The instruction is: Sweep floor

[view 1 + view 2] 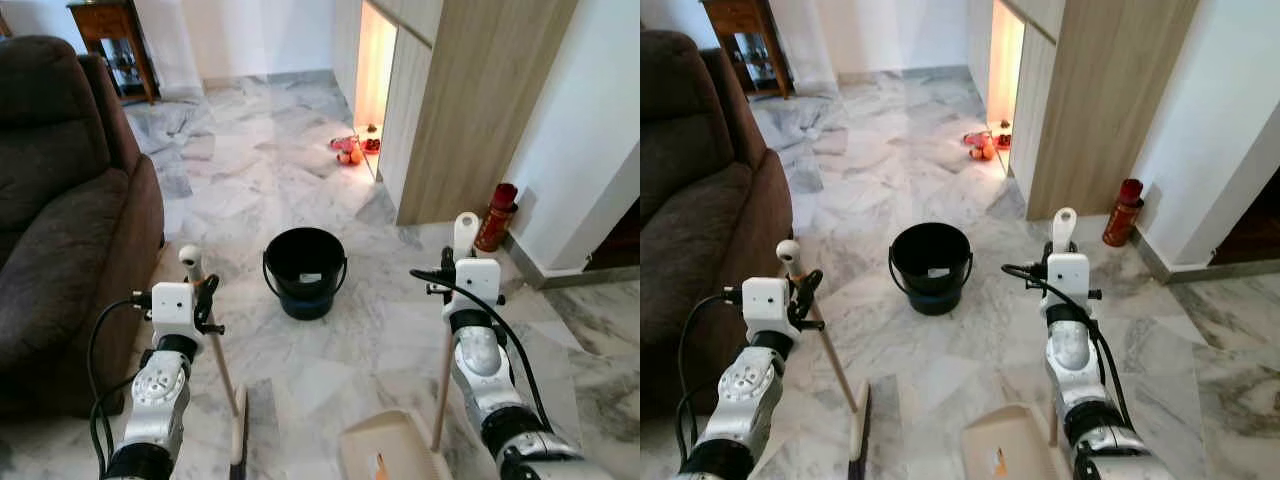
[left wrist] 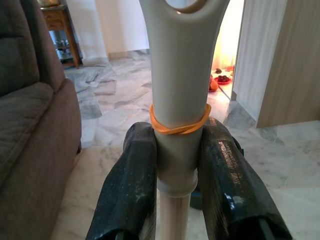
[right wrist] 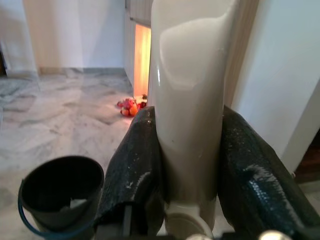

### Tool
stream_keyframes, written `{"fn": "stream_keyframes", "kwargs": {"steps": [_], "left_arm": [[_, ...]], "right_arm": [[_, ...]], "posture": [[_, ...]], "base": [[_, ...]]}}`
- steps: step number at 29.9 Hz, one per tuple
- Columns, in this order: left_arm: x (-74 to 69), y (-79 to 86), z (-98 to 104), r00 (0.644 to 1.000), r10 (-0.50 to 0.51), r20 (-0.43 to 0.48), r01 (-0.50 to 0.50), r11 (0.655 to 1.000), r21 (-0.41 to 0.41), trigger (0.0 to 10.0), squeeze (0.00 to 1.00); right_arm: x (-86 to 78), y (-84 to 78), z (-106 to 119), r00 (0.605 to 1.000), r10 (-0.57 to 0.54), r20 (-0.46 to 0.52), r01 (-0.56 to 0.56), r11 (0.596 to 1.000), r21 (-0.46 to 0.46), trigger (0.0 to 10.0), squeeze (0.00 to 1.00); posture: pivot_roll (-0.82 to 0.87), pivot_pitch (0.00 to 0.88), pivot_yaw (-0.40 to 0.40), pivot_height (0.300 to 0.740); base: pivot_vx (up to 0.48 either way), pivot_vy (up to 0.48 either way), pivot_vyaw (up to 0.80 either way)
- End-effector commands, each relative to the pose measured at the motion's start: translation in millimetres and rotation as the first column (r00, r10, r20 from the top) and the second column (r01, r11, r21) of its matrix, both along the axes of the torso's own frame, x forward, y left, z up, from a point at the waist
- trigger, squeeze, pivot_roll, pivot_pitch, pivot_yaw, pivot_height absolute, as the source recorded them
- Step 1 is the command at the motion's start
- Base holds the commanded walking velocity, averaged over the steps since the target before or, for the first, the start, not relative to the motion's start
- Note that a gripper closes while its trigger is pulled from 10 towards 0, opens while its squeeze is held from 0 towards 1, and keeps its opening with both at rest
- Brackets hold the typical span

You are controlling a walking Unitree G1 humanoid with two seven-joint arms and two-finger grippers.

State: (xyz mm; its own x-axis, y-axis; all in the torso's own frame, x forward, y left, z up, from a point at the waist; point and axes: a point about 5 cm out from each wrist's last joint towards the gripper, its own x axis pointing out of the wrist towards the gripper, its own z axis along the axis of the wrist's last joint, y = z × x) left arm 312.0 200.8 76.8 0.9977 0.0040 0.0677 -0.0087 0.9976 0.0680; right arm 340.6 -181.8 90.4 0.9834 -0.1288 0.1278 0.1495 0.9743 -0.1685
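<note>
My left gripper (image 1: 203, 293) is shut on the cream handle of a broom (image 1: 217, 355), just below its top. The broom head (image 1: 239, 440) rests on the marble floor by my left side. In the left wrist view both black fingers (image 2: 135, 170) clamp the handle (image 2: 180, 75), under an orange rubber band (image 2: 180, 127). My right gripper (image 1: 463, 262) is shut on the upright handle (image 1: 443, 385) of a beige dustpan (image 1: 385, 450), whose pan sits on the floor in front of me. The right wrist view has the fingers (image 3: 142, 160) pressed on that handle (image 3: 192, 75).
A black bucket (image 1: 305, 268) stands on the floor straight ahead, between the two arms. A brown sofa (image 1: 60, 210) fills the left side. A wooden cabinet wall (image 1: 470, 110) and a red canister (image 1: 496, 216) are at the right. Small items (image 1: 350, 150) lie by the lit opening.
</note>
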Motion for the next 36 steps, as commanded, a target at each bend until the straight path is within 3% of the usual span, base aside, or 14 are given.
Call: {"fn": "stream_keyframes", "kwargs": {"steps": [1,9,18,23,28,36], "left_arm": [[4.9,3.6,11,0.999,0.003,0.048,-0.003,1.0,0.003,10.0,0.0],[2.5,29.6,16,0.993,0.097,0.074,-0.098,0.995,0.004,10.0,0.0],[4.1,39.4,23,0.991,0.101,0.088,-0.103,0.995,0.009,10.0,0.0],[6.7,33.0,29,0.991,0.078,0.112,-0.078,0.997,-0.008,10.0,0.0],[5.1,15.9,21,0.996,0.016,0.09,-0.014,1.0,-0.022,10.0,0.0],[-0.6,2.6,11,0.997,-0.002,0.072,0.004,1.0,-0.024,10.0,0.0]], "right_arm": [[6.1,1.6,9,1.0,0.002,0.025,-0.003,1.0,0.016,10.0,0.0],[9.2,2.2,11,1.0,0.014,0.013,-0.015,0.998,0.055,10.0,0.0],[11.2,6.7,16,0.999,0.02,0.038,-0.022,0.998,0.055,10.0,0.0],[10.3,6.4,14,0.999,0.023,0.03,-0.024,0.999,0.048,10.0,0.0],[3.9,-3.4,8,1.0,-0.015,0.025,0.014,0.998,0.059,10.0,0.0],[-5.5,-7.5,-1,0.998,-0.05,0.026,0.049,0.997,0.065,10.0,0.0]], "posture": [[0.1,0.0,0.014,0.74],[0.12,0.0,0.006,0.74],[0.11,0.0,0.018,0.74],[0.1,0.0,0.027,0.74],[0.07,0.0,0.052,0.74],[0.09,0.0,0.007,0.74]], "base": [[0.0,0.0,0.0],[0.0,0.0,-0.27],[0.0,0.0,-0.8],[0.0,0.0,-0.79],[0.0,0.0,-0.79],[0.0,-0.211,-0.79]]}}
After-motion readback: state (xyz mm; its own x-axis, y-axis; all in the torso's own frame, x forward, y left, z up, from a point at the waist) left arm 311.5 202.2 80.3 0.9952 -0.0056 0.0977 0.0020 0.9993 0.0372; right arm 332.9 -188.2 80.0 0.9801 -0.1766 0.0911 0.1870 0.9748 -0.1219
